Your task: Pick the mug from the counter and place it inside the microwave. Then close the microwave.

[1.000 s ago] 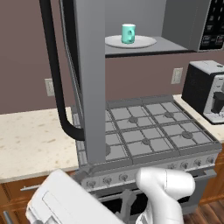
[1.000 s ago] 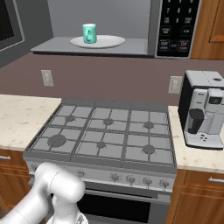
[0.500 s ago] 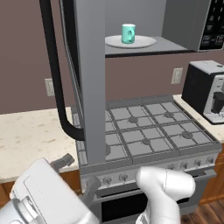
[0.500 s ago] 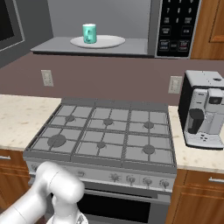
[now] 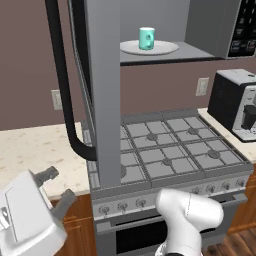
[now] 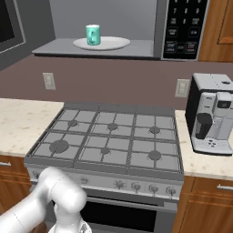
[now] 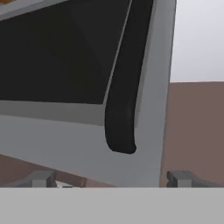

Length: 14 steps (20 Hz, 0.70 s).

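The teal mug (image 5: 146,38) (image 6: 93,34) stands upright on the white round plate (image 5: 167,48) (image 6: 116,43) inside the grey microwave (image 6: 144,48). The microwave door (image 5: 102,100) hangs wide open toward me, with its black curved handle (image 5: 62,90) (image 7: 124,87) on the near edge. My gripper (image 5: 57,186) (image 7: 113,179) is open and holds nothing. It sits low at the left, over the beige counter (image 5: 30,150), below and just left of the door's lower end. The hand view looks up at the dark door window (image 7: 57,52).
A grey gas stovetop (image 5: 165,150) (image 6: 109,141) lies under the microwave. A grey-black coffee machine (image 5: 237,105) (image 6: 214,113) stands on the counter to the right. The black keypad (image 6: 182,22) is on the microwave's right side. Wall outlets sit on the brown backsplash.
My hand has risen from the lower edge of the left base view and moved left, its fingers now pointing up toward the door's lower end. The mug has not moved.
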Motion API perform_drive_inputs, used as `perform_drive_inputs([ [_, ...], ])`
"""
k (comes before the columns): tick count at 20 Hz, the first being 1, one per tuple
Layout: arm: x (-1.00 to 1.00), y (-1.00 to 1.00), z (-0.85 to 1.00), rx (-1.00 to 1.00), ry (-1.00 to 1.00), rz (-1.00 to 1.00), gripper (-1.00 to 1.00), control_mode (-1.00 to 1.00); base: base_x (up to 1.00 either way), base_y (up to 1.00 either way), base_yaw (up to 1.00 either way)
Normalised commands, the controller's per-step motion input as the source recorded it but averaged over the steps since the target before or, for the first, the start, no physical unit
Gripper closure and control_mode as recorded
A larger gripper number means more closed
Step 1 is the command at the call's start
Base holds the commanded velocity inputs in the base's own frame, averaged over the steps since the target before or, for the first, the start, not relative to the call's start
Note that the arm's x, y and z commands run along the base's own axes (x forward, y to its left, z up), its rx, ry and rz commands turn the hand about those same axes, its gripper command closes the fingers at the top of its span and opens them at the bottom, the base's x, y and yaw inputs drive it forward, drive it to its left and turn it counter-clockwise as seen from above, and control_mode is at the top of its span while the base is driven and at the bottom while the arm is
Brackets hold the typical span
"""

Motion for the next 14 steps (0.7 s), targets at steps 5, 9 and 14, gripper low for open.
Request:
perform_drive_inputs([
  [5,0.37,0.4,-0.03,0.0,0.0,-0.07,-1.0,-1.0,0.0,0.0,0.0],
  [9,0.24,0.15,0.0,0.0,0.0,-0.08,-1.0,-1.0,0.0,0.0,0.0],
  [14,0.01,-0.09,0.0,0.0,0.0,-0.1,-1.0,-1.0,0.0,0.0,0.0],
])
